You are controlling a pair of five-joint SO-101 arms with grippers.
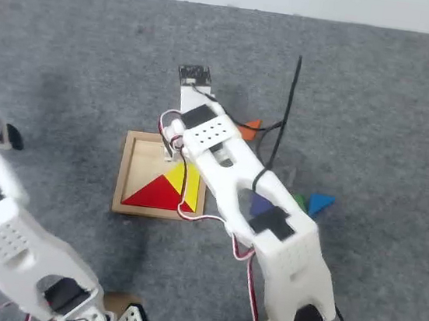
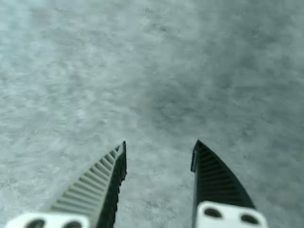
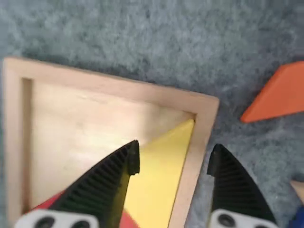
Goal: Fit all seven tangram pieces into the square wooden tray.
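The square wooden tray [image 1: 123, 171] lies mid-table with a red triangle [image 1: 154, 194] and a yellow triangle [image 1: 185, 186] inside it. My right gripper [image 1: 175, 149] hangs over the tray's far right corner. In the right wrist view it [image 3: 175, 149] is open. One finger [image 3: 124, 164] is above the yellow triangle [image 3: 159, 171], and the other [image 3: 228, 171] is outside the tray rim [image 3: 118, 84]. An orange piece [image 3: 278, 95] lies on the carpet just beyond. My left gripper [image 2: 159, 145] is open over bare grey carpet, holding nothing.
Loose pieces lie right of the tray: orange [image 1: 251, 126] at the back, with green [image 1: 299, 201], blue [image 1: 321, 203] and purple [image 1: 261, 204] partly under the right arm. The left arm [image 1: 9, 241] stands at the left edge. Grey carpet covers the table.
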